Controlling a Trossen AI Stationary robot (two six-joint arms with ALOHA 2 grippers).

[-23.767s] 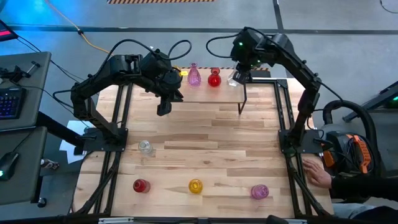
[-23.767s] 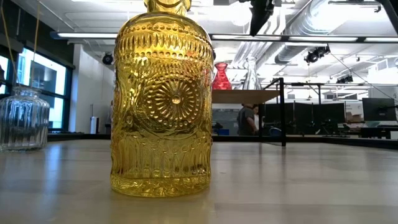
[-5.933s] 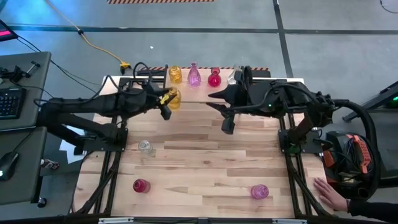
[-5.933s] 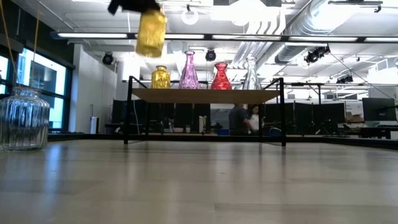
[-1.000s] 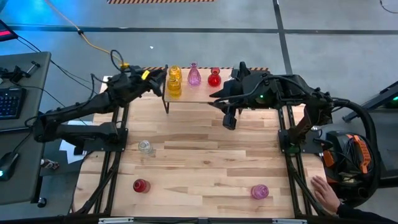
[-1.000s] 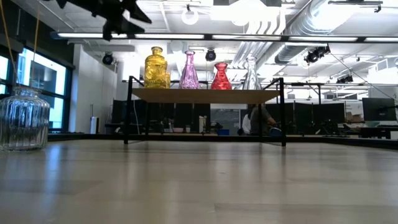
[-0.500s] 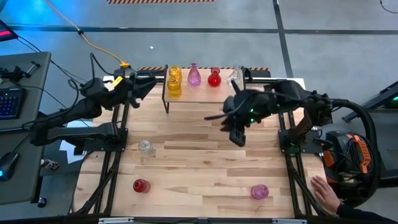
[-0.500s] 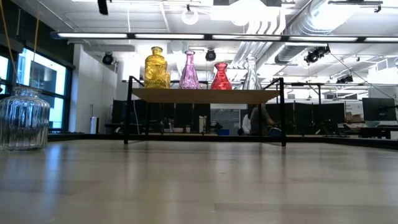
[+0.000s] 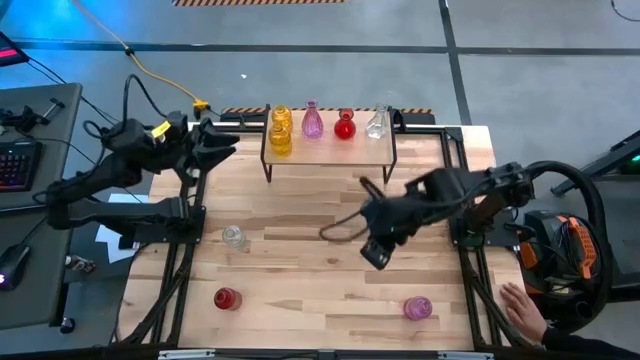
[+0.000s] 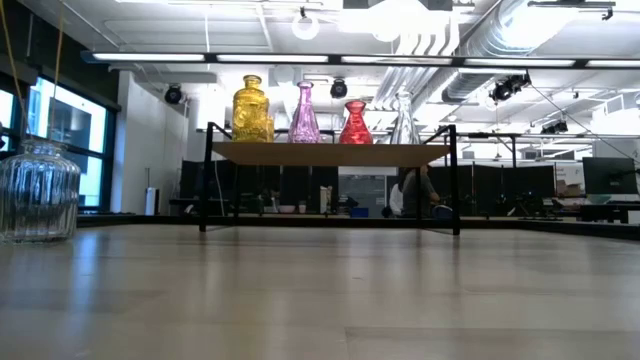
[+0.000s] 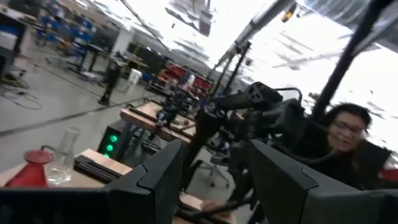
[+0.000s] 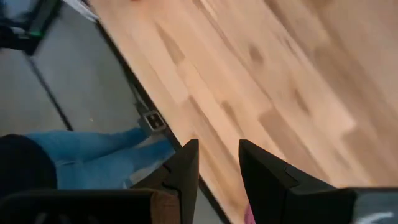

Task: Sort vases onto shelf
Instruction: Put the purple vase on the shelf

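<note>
Looking straight down, the small wood-topped shelf with thin black legs stands at the 12 o'clock edge of the butcher-block surface. On it sit two yellow glass vases, a pink glass vase, a red glass vase and a clear glass vase. The right hand hovers above mid-surface, holding nothing; how far it gapes cannot be told here. The left hand hangs off the surface at 10 o'clock, empty, its spread unclear. Loose on the surface: a clear round-bellied vase at 9 o'clock, a red one at 7 o'clock, a pink one at 5 o'clock.

At surface level, the shelf carries its row, and the clear ribbed vase stands at 9 o'clock.

Through the left wrist, its fingers stand moderately apart, empty.

Through the right wrist, its fingers stand narrowly apart over bare wood, empty.
</note>
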